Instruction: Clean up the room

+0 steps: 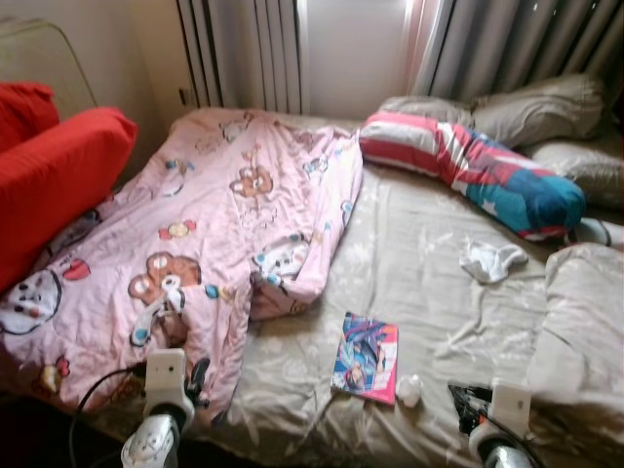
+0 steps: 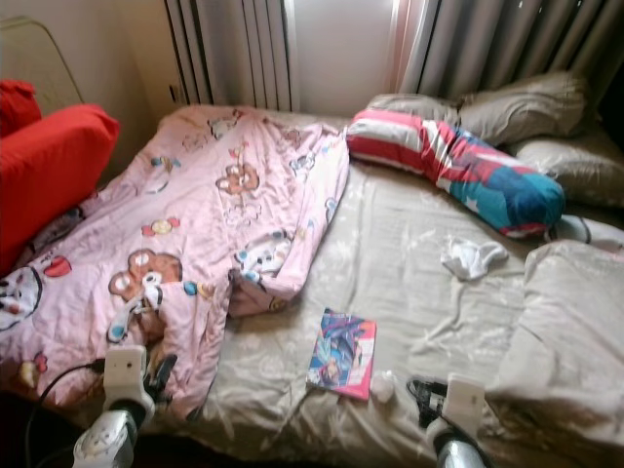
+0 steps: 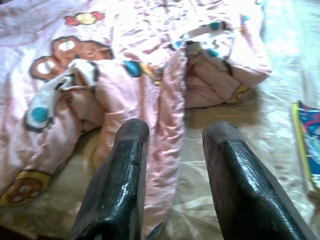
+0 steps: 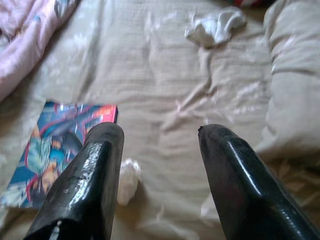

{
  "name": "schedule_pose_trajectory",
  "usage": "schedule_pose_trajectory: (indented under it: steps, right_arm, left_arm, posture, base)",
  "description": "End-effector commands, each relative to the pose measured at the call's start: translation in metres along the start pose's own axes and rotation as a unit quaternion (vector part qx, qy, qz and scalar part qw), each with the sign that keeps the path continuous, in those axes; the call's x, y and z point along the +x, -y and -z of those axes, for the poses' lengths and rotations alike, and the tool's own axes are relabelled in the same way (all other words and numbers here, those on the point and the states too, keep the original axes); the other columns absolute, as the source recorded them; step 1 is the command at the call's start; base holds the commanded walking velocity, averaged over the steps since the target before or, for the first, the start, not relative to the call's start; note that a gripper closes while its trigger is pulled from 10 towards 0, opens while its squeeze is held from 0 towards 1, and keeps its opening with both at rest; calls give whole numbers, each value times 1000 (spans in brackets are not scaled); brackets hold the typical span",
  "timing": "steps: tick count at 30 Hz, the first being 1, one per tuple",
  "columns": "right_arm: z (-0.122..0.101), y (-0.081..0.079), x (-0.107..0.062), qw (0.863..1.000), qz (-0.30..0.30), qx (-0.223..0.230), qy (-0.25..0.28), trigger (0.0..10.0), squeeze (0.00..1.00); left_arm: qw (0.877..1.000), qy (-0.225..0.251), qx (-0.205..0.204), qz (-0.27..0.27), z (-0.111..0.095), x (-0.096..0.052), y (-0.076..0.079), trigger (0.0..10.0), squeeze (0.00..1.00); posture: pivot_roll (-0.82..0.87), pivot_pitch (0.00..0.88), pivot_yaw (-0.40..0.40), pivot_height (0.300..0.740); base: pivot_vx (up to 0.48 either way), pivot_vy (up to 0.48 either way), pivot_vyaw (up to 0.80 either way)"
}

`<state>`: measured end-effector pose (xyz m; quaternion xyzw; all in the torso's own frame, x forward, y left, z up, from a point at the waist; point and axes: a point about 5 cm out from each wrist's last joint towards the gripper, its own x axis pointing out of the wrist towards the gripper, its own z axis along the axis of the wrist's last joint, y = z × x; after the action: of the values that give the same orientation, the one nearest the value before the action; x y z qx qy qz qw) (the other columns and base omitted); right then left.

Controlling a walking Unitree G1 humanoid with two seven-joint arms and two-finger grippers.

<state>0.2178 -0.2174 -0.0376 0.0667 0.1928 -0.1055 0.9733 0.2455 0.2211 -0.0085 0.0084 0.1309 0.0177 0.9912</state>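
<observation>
Left hand (image 3: 172, 175) open, empty, poised over pink quilt (image 1: 195, 244) edge, likely to straighten it. Right hand (image 4: 160, 170) open above bed (image 1: 419, 263), near book (image 1: 367, 357) and crumpled tissue (image 1: 409, 390).

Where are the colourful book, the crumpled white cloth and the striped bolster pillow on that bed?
colourful book (image 1: 367, 357), left eye view, middle of its cover.
white cloth (image 1: 490, 260), left eye view, centre of the bundle.
striped bolster pillow (image 1: 468, 170), left eye view, its middle.
</observation>
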Motion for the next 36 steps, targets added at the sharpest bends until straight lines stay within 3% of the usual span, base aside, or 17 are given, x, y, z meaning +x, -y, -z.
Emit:
schedule_pose_trajectory:
  steps: [1,4,12,21,27,36]
  right_arm:
    - [-3,-1,-2,1000,6,-5,19,10000,0]
    - [-9,-6,-1,998,-16,-38,46,10000,0]
    - [-7,-2,-9,998,-3,-24,64,10000,0]
    - [-14,-3,-6,997,1,-28,78,10000,0]
    - [-15,10,-4,997,29,-30,64,10000,0]
    - [-13,6,-3,998,29,-33,54,10000,0]
  left_arm:
    - [1000,17,0,8,-4,-1,1,10000,0]
    - [999,32,1,-10,-7,-2,-3,10000,0]
    - [999,51,5,-2,-15,-2,-6,10000,0]
    - [998,62,9,-2,-26,3,-12,10000,0]
    - [998,55,9,2,-24,4,-10,10000,0]
    - [999,51,7,-11,-26,4,-16,10000,0]
  posture:
    - [-8,0,-39,730]
    - [6,0,-39,730]
    - [26,0,-38,730]
    - [19,0,-27,730]
    - [27,0,-27,730]
    - [19,0,-34,690]
  base:
    - [0,0,0]
    - [0,0,0]
    - [0,0,0]
    - [0,0,0]
    - [0,0,0]
    - [0,0,0]
